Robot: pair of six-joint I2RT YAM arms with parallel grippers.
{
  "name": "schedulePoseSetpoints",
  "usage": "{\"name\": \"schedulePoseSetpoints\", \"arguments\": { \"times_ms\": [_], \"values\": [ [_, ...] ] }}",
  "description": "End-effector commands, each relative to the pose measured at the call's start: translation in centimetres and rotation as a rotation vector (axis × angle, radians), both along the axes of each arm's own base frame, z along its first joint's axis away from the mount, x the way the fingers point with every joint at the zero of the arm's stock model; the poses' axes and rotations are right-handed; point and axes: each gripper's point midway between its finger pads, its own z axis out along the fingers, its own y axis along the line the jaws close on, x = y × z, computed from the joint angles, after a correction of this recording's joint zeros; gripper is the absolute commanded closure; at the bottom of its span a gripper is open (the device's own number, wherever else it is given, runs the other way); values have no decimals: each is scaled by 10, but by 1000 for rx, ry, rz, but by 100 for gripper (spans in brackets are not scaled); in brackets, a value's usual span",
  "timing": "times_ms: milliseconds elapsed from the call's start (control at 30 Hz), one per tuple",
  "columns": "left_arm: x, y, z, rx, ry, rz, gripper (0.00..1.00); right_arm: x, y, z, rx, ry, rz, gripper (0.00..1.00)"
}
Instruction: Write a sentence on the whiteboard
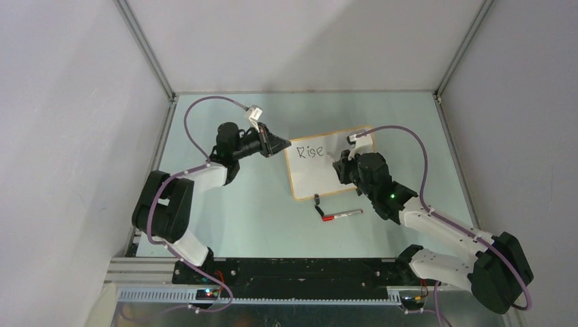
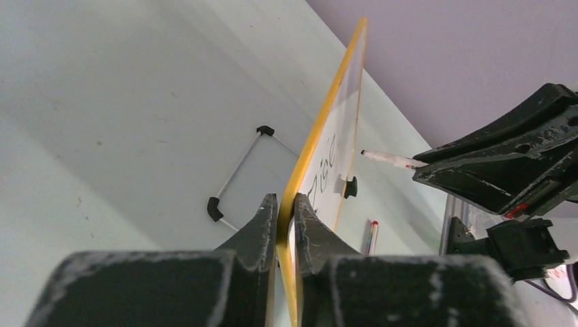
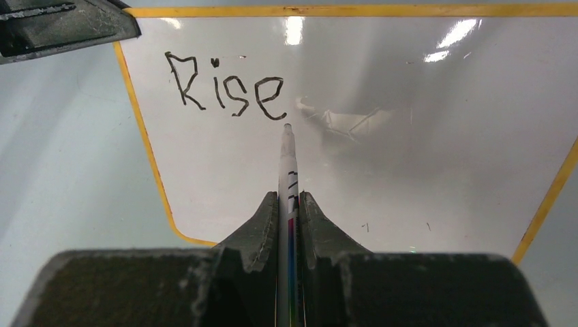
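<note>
- Whiteboard [image 1: 327,178] on the green table [image 1: 225,204], between the two arms.
- Left claw [image 1: 283,145] clamped narrow on the board's yellow left edge, one finger on each side of the frame.
- Right claw [image 1: 341,167] closed tight on a marker [image 3: 287,157], tip just below the last letter, touching or not unclear.
- Sentence [image 1: 311,152] so far only "Rise", in black, top left of the board.
- Spare marker [image 1: 343,215] with red cap flat on the table, just beside the board's near edge.
</note>
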Motion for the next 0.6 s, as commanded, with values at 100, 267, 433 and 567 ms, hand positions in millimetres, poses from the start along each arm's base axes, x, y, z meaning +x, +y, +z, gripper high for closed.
{"name": "schedulePoseSetpoints", "arguments": {
  "times_ms": [100, 267, 433, 567],
  "values": [
    [6, -5, 20, -16, -70, -34, 100, 10, 1, 26, 46, -32, -24, 100],
    [8, -5, 16, -2, -67, -31, 100, 11, -2, 25, 46, -26, -40, 100],
    [8, -3, 10, 22, -65, -24, 100, 13, -6, 24, 47, -18, -59, 100],
    [9, 1, 5, 40, -72, -19, 100, 14, -10, 24, 45, -15, -69, 100]
  ]
}}
